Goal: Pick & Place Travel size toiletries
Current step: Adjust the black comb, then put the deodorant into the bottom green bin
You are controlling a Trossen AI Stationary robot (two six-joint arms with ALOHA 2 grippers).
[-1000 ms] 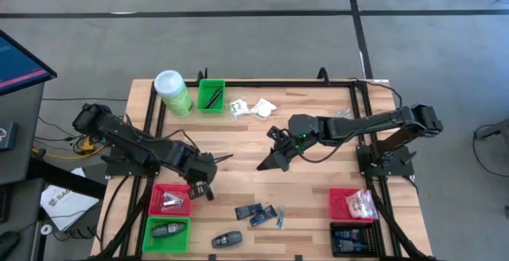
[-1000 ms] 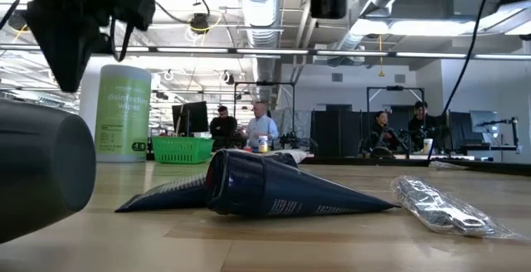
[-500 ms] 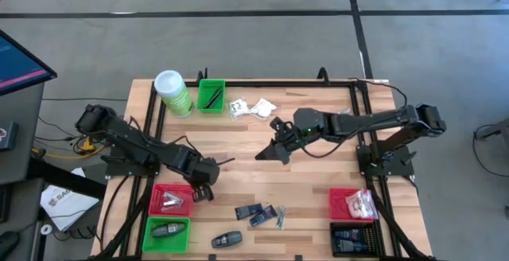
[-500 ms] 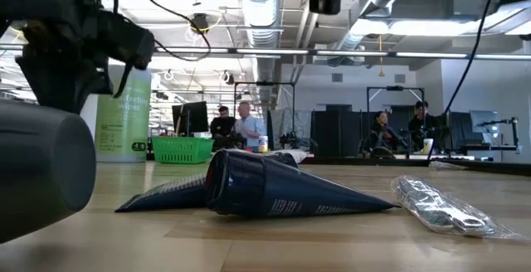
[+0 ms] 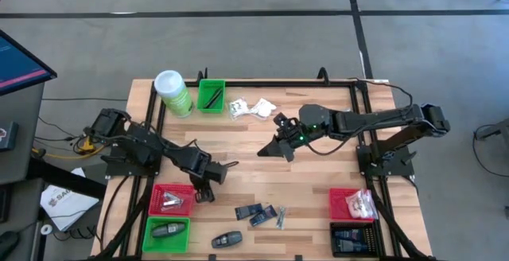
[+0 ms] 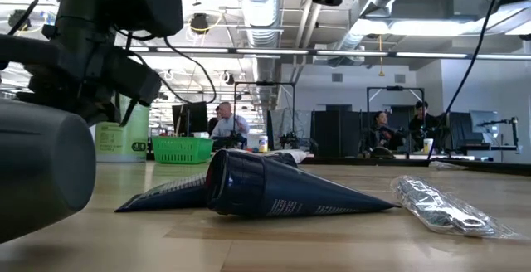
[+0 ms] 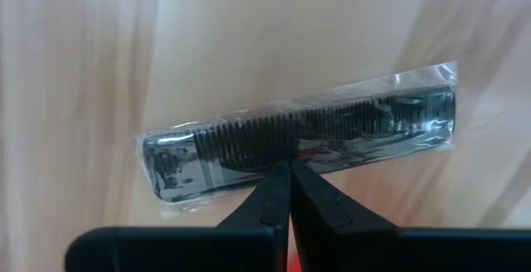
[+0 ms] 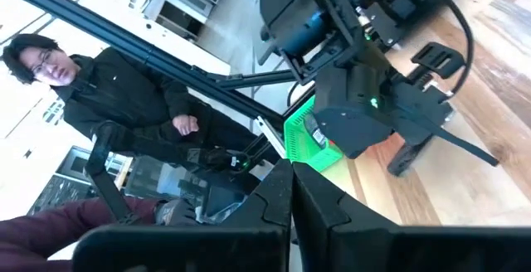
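Observation:
My left gripper (image 5: 216, 168) is left of the table's middle, just right of the red bin (image 5: 156, 200), and is shut and empty just over a black comb in a clear wrapper (image 7: 299, 135). A cable loop on my left gripper shows as a thin dark line (image 5: 227, 165) in the high view. My right gripper (image 5: 262, 153) hangs shut and empty over the table's middle, near the white sachets (image 5: 251, 107). Two dark blue packets (image 5: 254, 212), a silvery packet (image 5: 280, 216) and a black oval piece (image 5: 227, 239) lie flat near the near edge. My left gripper has its two shut fingertips just over the wrapped comb at the middle of one long edge (image 7: 284, 154). The fingers lie across the comb. The comb sticks out level beyond the fingertips, and it lies on the table.
A green canister (image 5: 172, 92) and a green bin (image 5: 211, 95) stand at the far left. A green bin (image 5: 165, 231) sits at the near left. A red bin (image 5: 352, 204) and a black bin (image 5: 354, 239) are at the near right. People sit beyond the table.
My left gripper, still shut and empty, has come down and shifted a little toward the near right. My right gripper has moved toward the far edge and stayed shut.

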